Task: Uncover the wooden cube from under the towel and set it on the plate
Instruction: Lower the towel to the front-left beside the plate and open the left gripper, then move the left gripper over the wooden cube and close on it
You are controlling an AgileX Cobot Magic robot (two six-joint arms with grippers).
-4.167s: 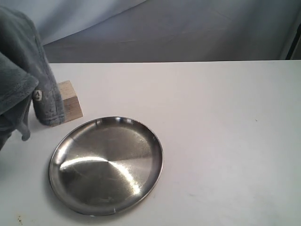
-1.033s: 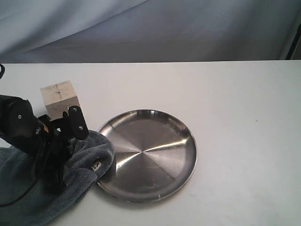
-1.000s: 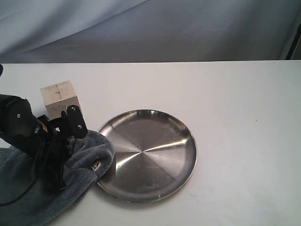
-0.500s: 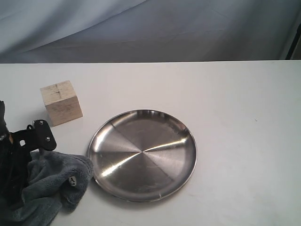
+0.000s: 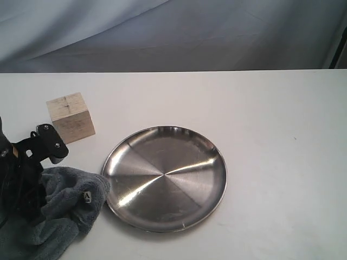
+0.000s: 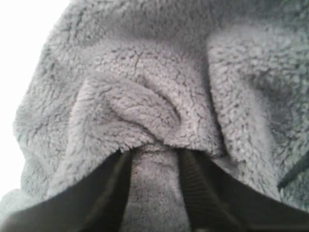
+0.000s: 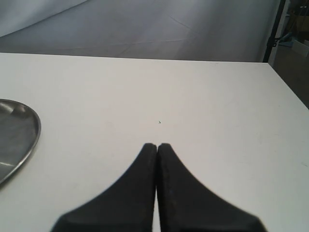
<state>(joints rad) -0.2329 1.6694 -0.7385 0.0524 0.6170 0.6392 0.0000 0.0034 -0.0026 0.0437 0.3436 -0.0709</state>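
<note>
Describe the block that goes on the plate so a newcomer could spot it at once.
On the white table, find the round steel plate; the wooden cube sits uncovered to its upper left in the exterior view, apart from it. It is the only pale, hard-edged, grainy thing, unlike the crumpled grey towel nearer the camera.

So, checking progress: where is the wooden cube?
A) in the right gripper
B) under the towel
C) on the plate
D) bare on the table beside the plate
D: the wooden cube stands uncovered on the table, apart from the plate and the towel.
</note>
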